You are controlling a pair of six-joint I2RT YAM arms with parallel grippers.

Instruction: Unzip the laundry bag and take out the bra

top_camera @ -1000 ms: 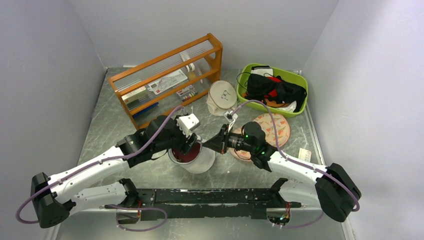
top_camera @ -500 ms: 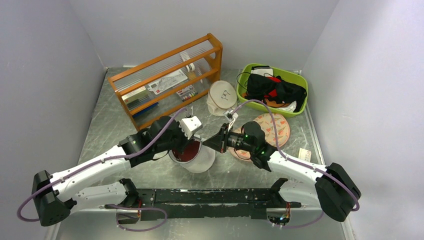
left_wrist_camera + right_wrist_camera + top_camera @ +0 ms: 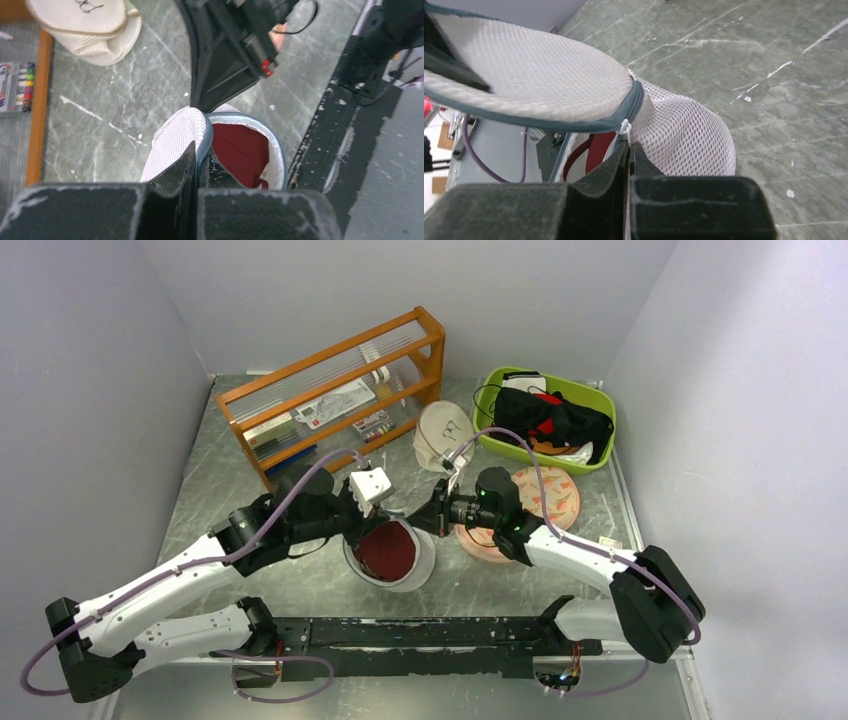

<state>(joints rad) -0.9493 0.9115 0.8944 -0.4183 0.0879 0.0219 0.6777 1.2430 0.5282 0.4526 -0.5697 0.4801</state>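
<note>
The white mesh laundry bag (image 3: 412,568) lies between my two arms, its dark-edged mouth gaping toward the top camera. The maroon bra (image 3: 388,551) fills the opening. My left gripper (image 3: 360,528) is shut on the bag's zip-edged rim; the left wrist view has its fingertips (image 3: 186,159) pinching that edge (image 3: 204,131) beside the bra (image 3: 240,150). My right gripper (image 3: 433,519) is shut on the white zip pull. In the right wrist view, that gripper (image 3: 629,146) clamps the pull (image 3: 625,128) below the round lid (image 3: 524,80), with the bra (image 3: 600,145) behind.
An orange wooden rack (image 3: 335,390) stands at the back left. A cream round pouch (image 3: 443,435) sits behind the bag. A green basket (image 3: 597,395) of black clothing is at the back right. A peach pad (image 3: 545,498) lies under the right arm. A black rail (image 3: 420,632) runs along the near edge.
My left gripper has closed on the bag's rim and risen a little. The bag's mouth now gapes wider and shows more of the bra. The right gripper stayed shut and shifted slightly.
</note>
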